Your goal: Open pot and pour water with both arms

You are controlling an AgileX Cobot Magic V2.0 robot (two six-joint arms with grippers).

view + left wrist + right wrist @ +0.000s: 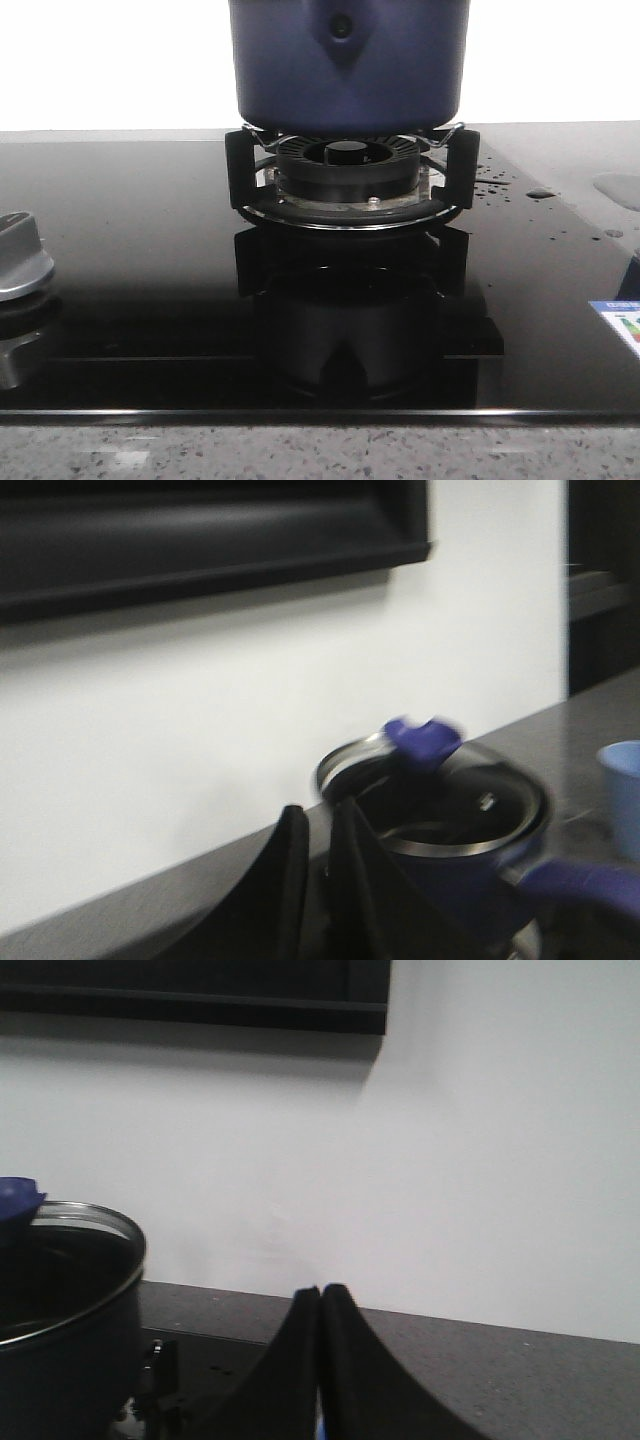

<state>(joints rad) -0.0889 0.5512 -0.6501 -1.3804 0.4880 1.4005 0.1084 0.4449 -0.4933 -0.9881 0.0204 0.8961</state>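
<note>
Here, with the pot (349,62) standing on the burner ring (349,165) of the black worktop (130,260), lid (420,765) in place on the rim, left gripper (318,880) fingers slightly apart, right gripper (320,1360) fingers pressed together: best to approach slowly, blur hiding lid contact, pot top cut off in front.

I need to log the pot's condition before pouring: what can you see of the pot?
The pot is dark navy, round and straight-sided, metal by its look, with a shiny rim and a pointed handle mount with one rivet. It stands upright on the burner's black supports. Its lid is on, covering the pot. Neither gripper touches it.
</note>
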